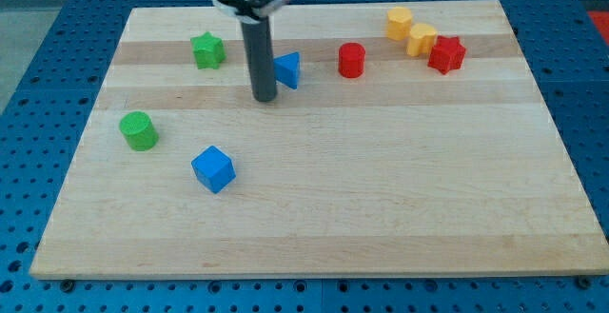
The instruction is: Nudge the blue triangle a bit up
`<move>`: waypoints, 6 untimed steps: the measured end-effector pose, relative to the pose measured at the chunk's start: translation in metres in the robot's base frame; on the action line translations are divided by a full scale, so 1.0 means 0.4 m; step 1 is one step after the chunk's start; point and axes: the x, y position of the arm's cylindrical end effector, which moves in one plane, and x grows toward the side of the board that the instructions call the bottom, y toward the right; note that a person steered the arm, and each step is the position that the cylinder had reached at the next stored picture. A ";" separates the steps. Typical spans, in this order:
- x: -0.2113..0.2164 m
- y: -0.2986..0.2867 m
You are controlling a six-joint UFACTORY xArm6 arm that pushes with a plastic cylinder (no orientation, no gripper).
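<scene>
One wooden board (381,208) is lying on a blue perforated table (57,28) and is carrying eight blocks in all. No brand, label or writing is showing anywhere.

Block count, by colour:
- Blue, two: a blue cube (212,168) is sitting near the left side, and the blue triangle (287,69) is sitting far, left of centre.
- Green, two: a green star (207,50) is sitting at far left, and a green cylinder (140,130) is sitting at the left edge, nearer.
- Red, two: a red cylinder (352,60) is sitting right of the blue triangle, and a red star (446,55) is sitting at far right.
- Yellow, two: one yellow block (399,23) and a second yellow block (422,39) are touching each other, the second also touching the red star.

One arm is reaching down from the far edge, its rod (258,56) standing upright. My tip (265,98) is resting on the board just beside the blue triangle, on its left and slightly nearer. The tool is a bare rod, holding nothing.
</scene>
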 end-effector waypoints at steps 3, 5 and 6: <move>-0.117 0.412; -0.117 0.132; -0.136 0.125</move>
